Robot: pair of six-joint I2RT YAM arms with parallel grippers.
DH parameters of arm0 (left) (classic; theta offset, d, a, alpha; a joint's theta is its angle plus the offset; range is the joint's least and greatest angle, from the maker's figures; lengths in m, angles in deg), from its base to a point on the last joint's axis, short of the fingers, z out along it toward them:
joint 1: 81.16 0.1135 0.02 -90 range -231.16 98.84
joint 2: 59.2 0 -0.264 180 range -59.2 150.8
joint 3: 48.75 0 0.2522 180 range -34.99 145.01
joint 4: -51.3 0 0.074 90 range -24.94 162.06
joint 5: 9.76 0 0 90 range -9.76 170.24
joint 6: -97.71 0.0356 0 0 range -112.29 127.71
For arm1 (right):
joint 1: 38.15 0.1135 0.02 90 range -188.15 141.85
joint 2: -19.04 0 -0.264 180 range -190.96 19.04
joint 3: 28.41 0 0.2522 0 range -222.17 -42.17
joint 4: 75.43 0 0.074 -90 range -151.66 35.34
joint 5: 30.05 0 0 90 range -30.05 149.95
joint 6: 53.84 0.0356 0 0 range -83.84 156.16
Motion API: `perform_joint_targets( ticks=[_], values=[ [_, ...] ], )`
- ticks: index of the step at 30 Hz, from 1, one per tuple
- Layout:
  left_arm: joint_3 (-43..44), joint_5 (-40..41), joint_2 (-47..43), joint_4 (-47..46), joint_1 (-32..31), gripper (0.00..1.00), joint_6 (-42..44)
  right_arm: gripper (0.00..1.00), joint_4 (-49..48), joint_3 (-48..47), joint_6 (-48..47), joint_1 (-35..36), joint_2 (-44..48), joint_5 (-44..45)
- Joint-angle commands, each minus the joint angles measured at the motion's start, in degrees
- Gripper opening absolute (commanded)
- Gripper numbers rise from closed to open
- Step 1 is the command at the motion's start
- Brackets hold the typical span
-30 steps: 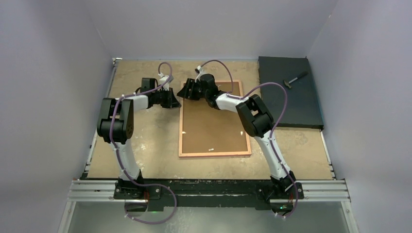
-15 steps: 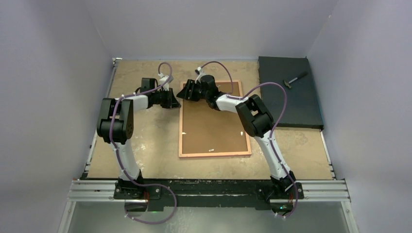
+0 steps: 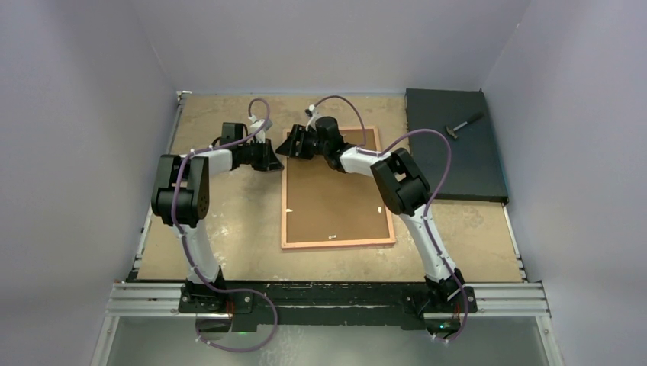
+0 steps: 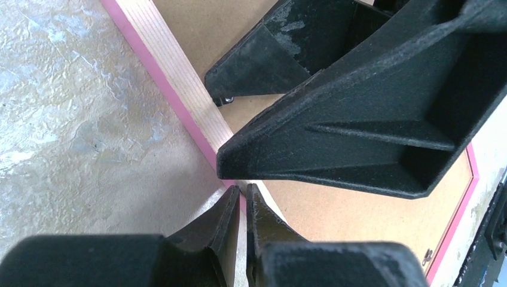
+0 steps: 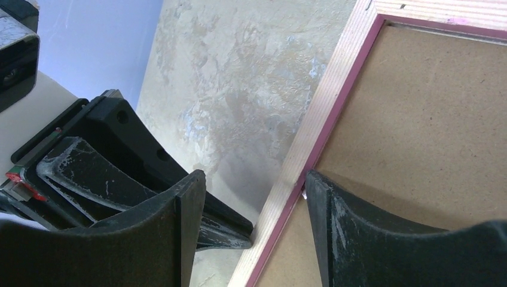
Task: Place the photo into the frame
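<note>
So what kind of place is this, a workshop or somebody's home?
Probably a robot lab test cell, not a home: left arm and right arm bolted to a metal rail, plain walls boxing in the table, a frame lying back-up between them.

No readable text, label, brand, number or sign in any view, none legible on the frame (image 3: 338,242), none on the desk (image 3: 229,229)
</note>
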Motion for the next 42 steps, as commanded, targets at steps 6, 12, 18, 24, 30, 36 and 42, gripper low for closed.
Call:
perform_joint_targets(
  ticks=[6,12,18,24,30,36,42],
  values=[
    [-0.6,0.25,-2.19,1.38,0.35,0.06,1.45,0.68,5.75,-1.78,-4.3,-1.9,3.86,0.22],
    [-0.62,0.16,-1.88,1.03,0.32,0.06,1.31,0.67,4.17,-0.18,-4.19,-2.01,3.11,0.68],
    [-0.63,-0.04,-1.82,1.02,0.27,0.06,1.27,0.66,3.13,-0.55,-3.81,-1.63,1.5,-1.1],
    [-0.79,0.37,-2.24,1.67,0.24,0.06,1.4,0.66,2.08,-0.67,-3.35,-0.79,1.4,-3.56],
    [-0.55,0.57,-3.12,3.01,0.35,0.06,2.22,0.66,4.34,-4.18,-2.42,-0.93,1.6,-6.81],
    [0.32,0.76,-4.26,5.76,0.35,0.07,3.5,0.71,5.16,-3.99,-2.19,-2.75,5.6,-5.85],
    [0.72,2.25,-7.18,10.79,0.72,0.11,8.65,0.97,5.67,-1.13,-3.14,-4.39,11.42,-3.52]
  ],
)
